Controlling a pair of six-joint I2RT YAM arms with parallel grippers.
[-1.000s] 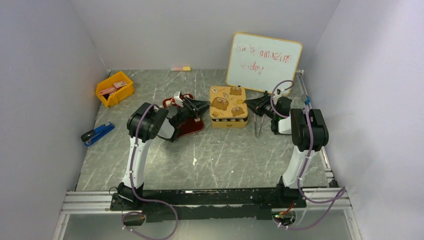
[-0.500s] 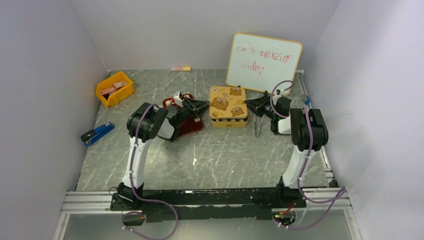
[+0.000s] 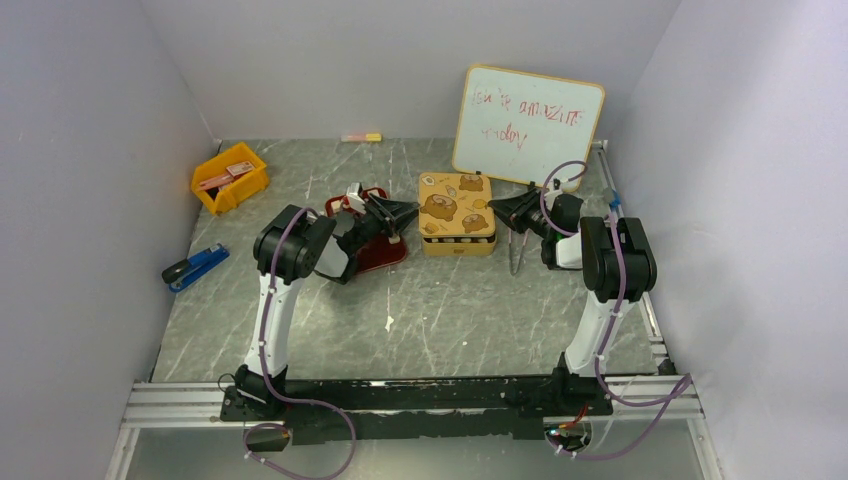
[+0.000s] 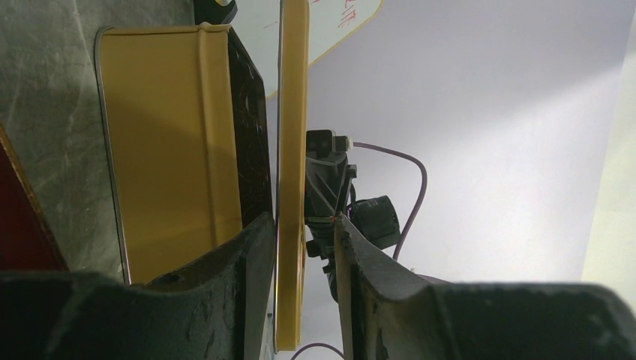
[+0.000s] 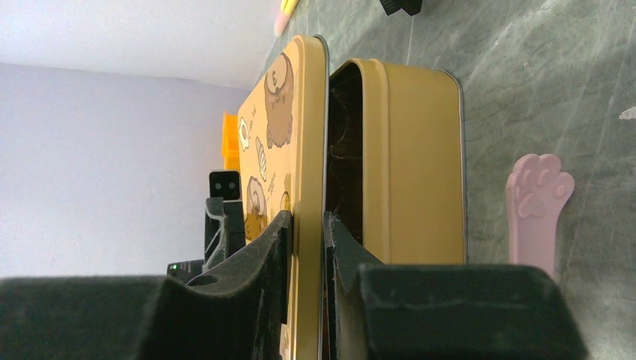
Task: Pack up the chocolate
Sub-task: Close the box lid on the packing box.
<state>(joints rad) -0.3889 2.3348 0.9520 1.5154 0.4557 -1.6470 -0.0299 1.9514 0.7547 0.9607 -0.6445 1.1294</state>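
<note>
The gold tin (image 3: 458, 246) stands mid-table with its bear-picture lid (image 3: 456, 203) held just above it, a dark gap between the two. My left gripper (image 3: 410, 212) straddles the lid's left rim. In the left wrist view the lid (image 4: 292, 150) rests against one finger and a gap shows before the other, so the gripper (image 4: 304, 219) is open. My right gripper (image 3: 500, 210) is shut on the lid's right rim. In the right wrist view both pads of that gripper (image 5: 307, 216) press the lid (image 5: 289, 112) beside the tin's base (image 5: 420, 165). The chocolate shows in the gap under the lid's front edge.
A dark red tray (image 3: 380, 250) lies under the left arm. Pink paw-tipped tongs (image 3: 517, 250) lie right of the tin. A whiteboard (image 3: 528, 122) leans at the back. A yellow bin (image 3: 230, 178) and a blue stapler (image 3: 195, 266) sit at the left.
</note>
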